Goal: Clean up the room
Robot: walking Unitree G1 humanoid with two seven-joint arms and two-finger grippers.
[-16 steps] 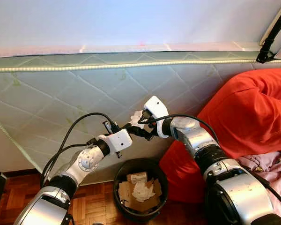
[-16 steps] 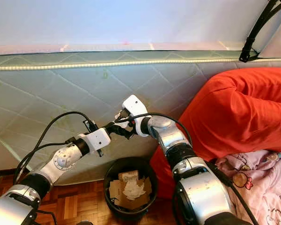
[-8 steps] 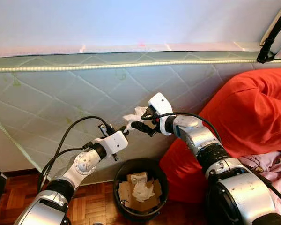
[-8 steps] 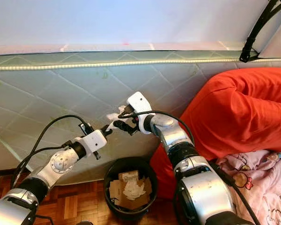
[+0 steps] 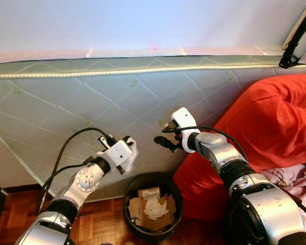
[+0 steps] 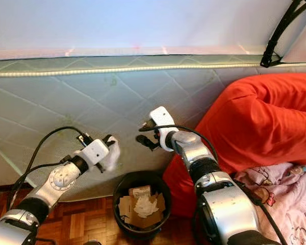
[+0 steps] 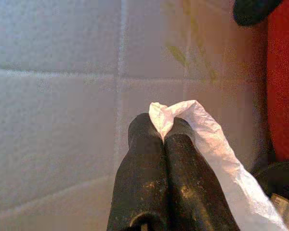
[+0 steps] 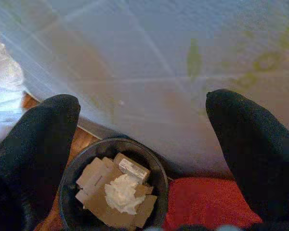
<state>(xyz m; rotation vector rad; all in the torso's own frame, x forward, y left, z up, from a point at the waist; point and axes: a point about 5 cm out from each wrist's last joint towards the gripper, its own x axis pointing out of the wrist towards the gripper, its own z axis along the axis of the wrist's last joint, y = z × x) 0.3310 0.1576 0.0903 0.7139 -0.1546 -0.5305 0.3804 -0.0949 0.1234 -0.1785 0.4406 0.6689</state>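
We have the crumpled white tissue [image 7: 202,130] pinched between the closed black fingers [image 7: 144,178] of our left gripper [image 5: 128,148], the loose tail of the paper trailing back along one finger. Our right gripper [image 5: 164,135] hangs just beside it, fingers spread wide and holding nothing. What the coming move turns on, as we judge it, is the round black waste bin [image 5: 134,220], already part full of torn brown cardboard [image 8: 94,175] and a wad of white paper [image 8: 121,192]: it stands below both grippers, slightly towards the right gripper's side of the left one, so the left gripper would need a short shift over the rim and then an opening of the fingers for the tissue to fall in. The left gripper is the one loaded, though the right sits more squarely over the bin's mouth. Beyond both grippers rises the pale green quilted side of a mattress [image 5: 66,102], near the fingertips. Under the bin lies reddish wooden parquet floor [image 5: 99,222], and outboard of the right arm bulges a large red fabric beanbag [image 5: 273,122], touching the bin's side.
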